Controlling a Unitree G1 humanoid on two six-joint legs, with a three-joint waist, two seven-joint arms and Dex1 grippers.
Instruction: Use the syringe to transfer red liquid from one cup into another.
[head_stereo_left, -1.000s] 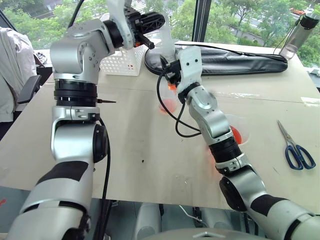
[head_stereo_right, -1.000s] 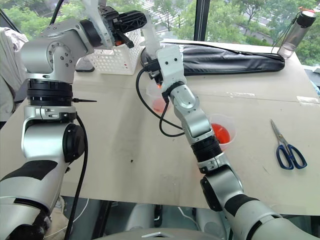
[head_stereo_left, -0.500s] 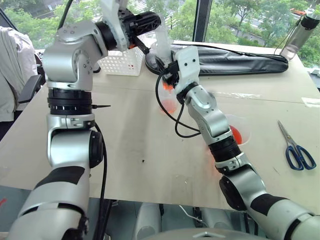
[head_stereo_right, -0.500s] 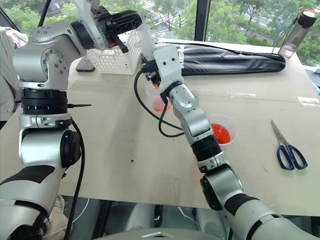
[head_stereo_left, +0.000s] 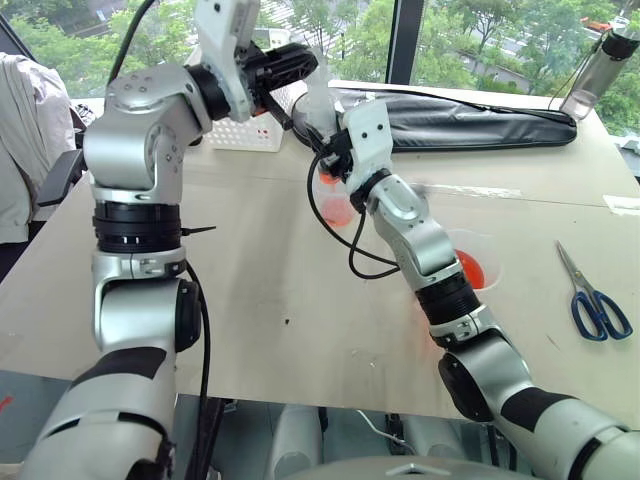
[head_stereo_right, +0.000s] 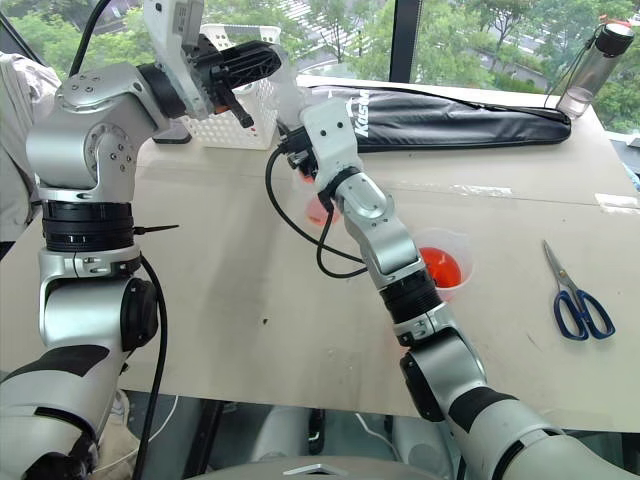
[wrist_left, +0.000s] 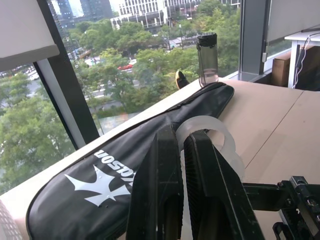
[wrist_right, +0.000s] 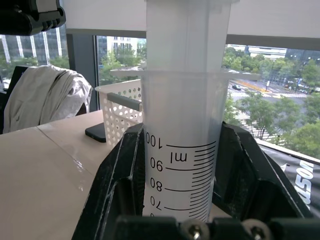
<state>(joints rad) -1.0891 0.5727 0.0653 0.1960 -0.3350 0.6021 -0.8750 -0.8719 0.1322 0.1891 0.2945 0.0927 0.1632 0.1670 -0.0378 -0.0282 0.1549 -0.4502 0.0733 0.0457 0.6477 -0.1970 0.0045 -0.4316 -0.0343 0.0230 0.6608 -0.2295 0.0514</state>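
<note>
Both tools (wrist_right: 180, 200) grip syringe (wrist_right: 182, 150), upright

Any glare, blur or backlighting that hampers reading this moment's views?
Left wrist view: bright window backlight, the two black pincer fingers close and soft. Right wrist view: the large clear plastic syringe shows sharp graduation marks against bright windows. Head views: even daylight, faint sheen on the pale wooden table.
</note>
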